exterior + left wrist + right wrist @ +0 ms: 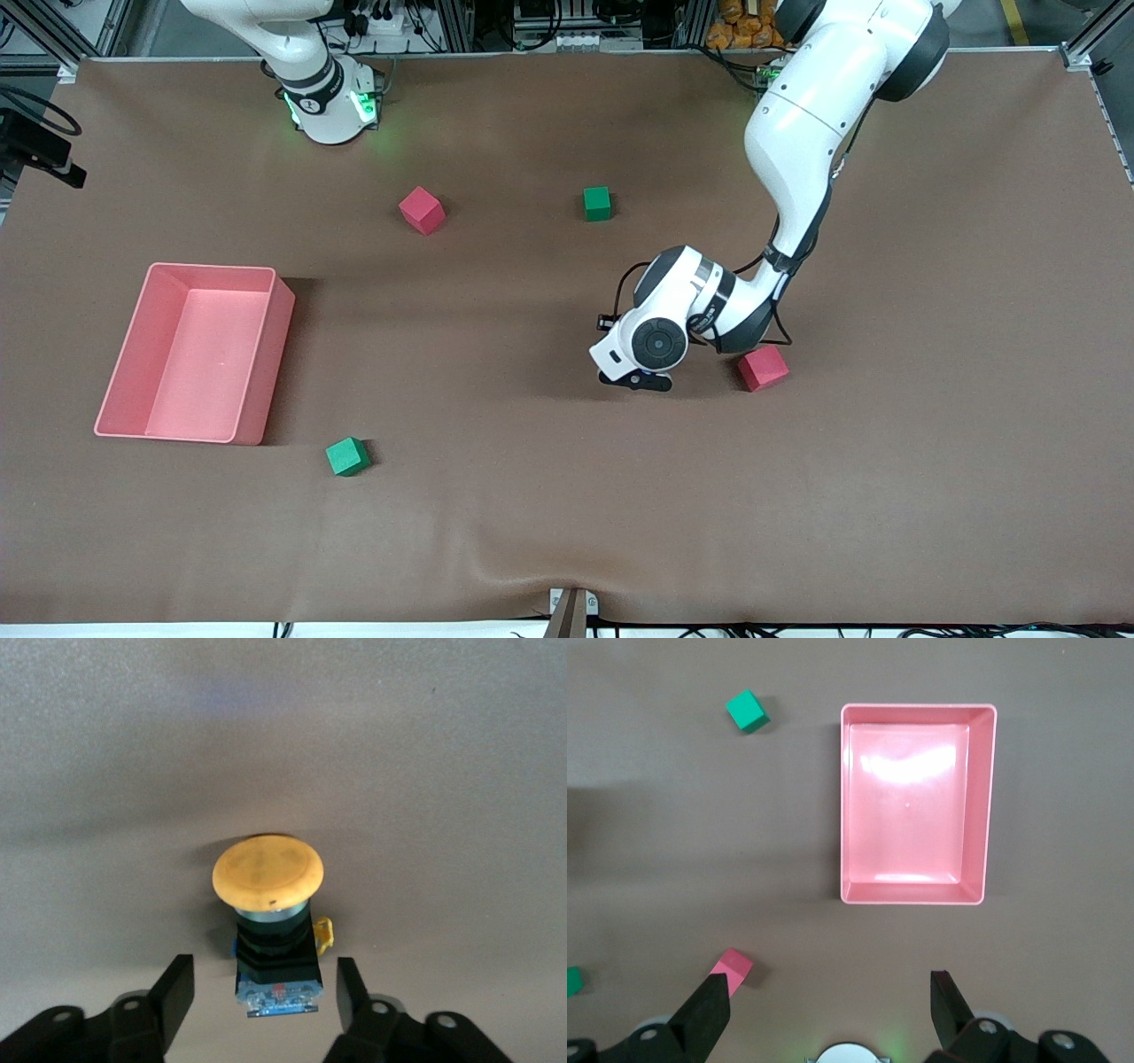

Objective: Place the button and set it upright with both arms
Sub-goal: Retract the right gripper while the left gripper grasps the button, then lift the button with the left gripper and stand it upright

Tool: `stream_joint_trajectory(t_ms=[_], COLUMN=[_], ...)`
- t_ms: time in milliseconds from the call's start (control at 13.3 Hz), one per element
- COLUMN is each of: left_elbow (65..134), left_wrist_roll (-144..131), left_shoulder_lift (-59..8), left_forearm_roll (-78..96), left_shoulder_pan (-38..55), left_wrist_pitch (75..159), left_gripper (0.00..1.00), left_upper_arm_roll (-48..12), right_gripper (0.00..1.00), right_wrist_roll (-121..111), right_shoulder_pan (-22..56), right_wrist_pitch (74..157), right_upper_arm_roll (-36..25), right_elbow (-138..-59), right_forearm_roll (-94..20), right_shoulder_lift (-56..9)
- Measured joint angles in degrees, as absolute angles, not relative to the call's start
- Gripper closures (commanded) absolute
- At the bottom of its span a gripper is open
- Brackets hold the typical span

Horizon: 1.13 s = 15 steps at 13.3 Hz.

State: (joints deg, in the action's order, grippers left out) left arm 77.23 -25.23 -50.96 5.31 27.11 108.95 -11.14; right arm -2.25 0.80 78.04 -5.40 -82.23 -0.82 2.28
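Hovering low over the brown table (886, 496), the left gripper (264, 992) brackets the button (268, 930), its two fingers (173, 992) spread apart with one on either side of the black body and neither visibly touching it. In the left wrist view the button's long axis runs straight out from between the jaws, the yellow cap pointing away from the wrist and the connector end nearest the palm; whether it stands or lies on the cloth cannot be told. From the front the button itself is hidden under the left wrist, just beside a red cube (763, 368). That arm is clearly the nearer one (the right arm waits high over its own end, the right gripper (833, 1005) released above the pink tray (199, 354)). Counted: one button, two red cubes, two green cubes, one tray, two arms.
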Motion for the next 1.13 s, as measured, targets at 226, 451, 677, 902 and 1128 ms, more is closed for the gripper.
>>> stream_joint_trajectory(t_ms=[226,451,677,902,1128], left_elbow=[77.23,77.22,77.13,76.85,75.67], left_wrist_roll=[-26.64,-26.81,-27.51,-29.95,-34.49], left_shoulder_lift=[-51.0,-51.04,-51.04,-51.05,-50.91], left_forearm_roll=[5.31,5.31,5.31,5.07,2.52], left_shoulder_pan=[27.16,27.2,27.64,29.79,33.95], left_wrist_pitch=[108.94,108.94,108.95,109.09,110.9], left_gripper=[0.43,0.69,1.0,1.0,1.0], left_upper_arm_roll=[-11.14,-11.14,-11.13,-10.32,-7.36], right_gripper=[0.0,0.0,0.0,0.0,0.0], right_wrist_roll=[-2.25,-2.26,-3.95,-4.0,-4.01], right_shoulder_pan=[0.88,0.38,-1.25,-1.25,-1.26], right_wrist_pitch=[81.96,83.12,83.77,83.87,83.88], right_upper_arm_roll=[-5.13,-5.26,-5.48,-5.36,-5.4], right_elbow=[-83.15,-83.83,-83.89,-83.98,-84.06], right_forearm_roll=[-0.75,-1.98,-3.25,-3.15,-2.1], right_shoulder_lift=[1.75,1.17,0.79,0.72,0.66])
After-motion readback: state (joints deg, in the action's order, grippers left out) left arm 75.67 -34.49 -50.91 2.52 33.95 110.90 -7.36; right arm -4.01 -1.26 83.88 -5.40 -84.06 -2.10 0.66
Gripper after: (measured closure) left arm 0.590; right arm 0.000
